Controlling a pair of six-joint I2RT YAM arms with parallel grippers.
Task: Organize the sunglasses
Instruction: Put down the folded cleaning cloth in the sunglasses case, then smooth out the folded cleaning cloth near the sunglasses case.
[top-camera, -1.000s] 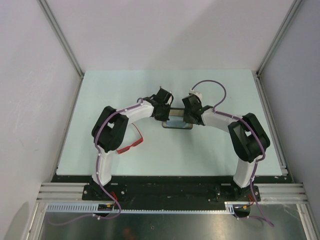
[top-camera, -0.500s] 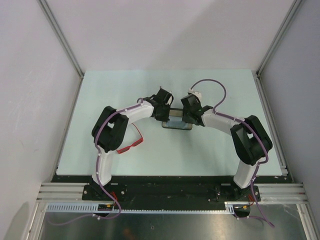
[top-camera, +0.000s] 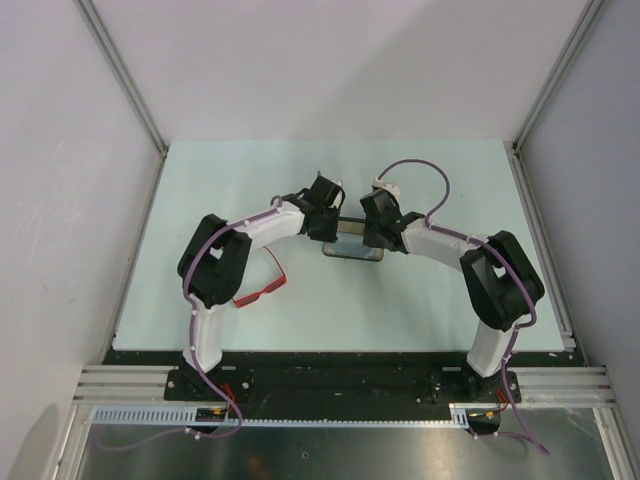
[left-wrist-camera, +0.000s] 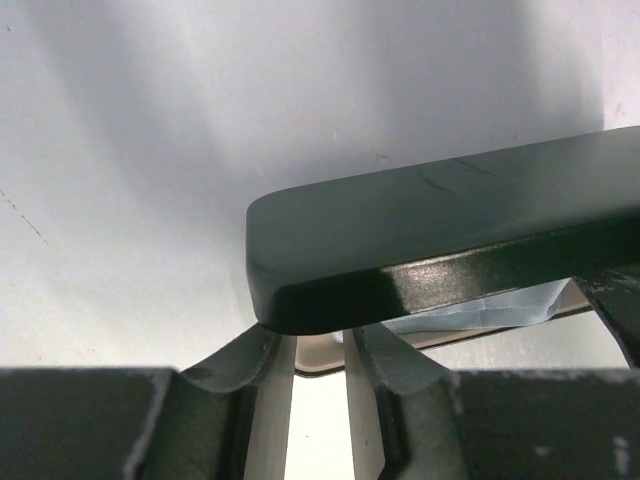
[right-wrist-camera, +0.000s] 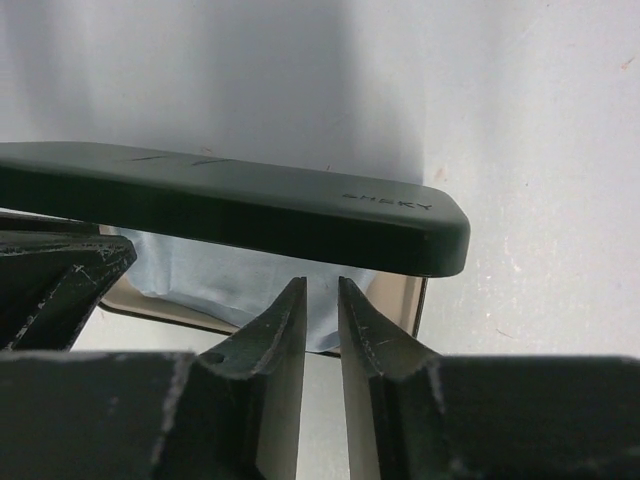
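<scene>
The red sunglasses (top-camera: 262, 292) lie on the table under my left arm's elbow, apart from both grippers. A black oblong case (top-camera: 352, 245) sits mid-table between the grippers. Its lid (left-wrist-camera: 440, 230) is raised, and it also shows in the right wrist view (right-wrist-camera: 230, 200). A pale blue cloth (right-wrist-camera: 220, 275) lies inside, also seen in the left wrist view (left-wrist-camera: 480, 310). My left gripper (left-wrist-camera: 320, 335) is at the case's left end (top-camera: 325, 215), nearly shut, tips under the lid. My right gripper (right-wrist-camera: 320, 285) is at the right end (top-camera: 375, 220), nearly shut, nothing between its fingers.
The pale green table (top-camera: 450, 180) is walled at the back and both sides. Metal rails run along its left and right edges. The case's beige lining (right-wrist-camera: 400, 300) shows under the lid.
My left arm's elbow has shifted slightly left, and my right gripper has edged a little left. The sunglasses have not moved.
</scene>
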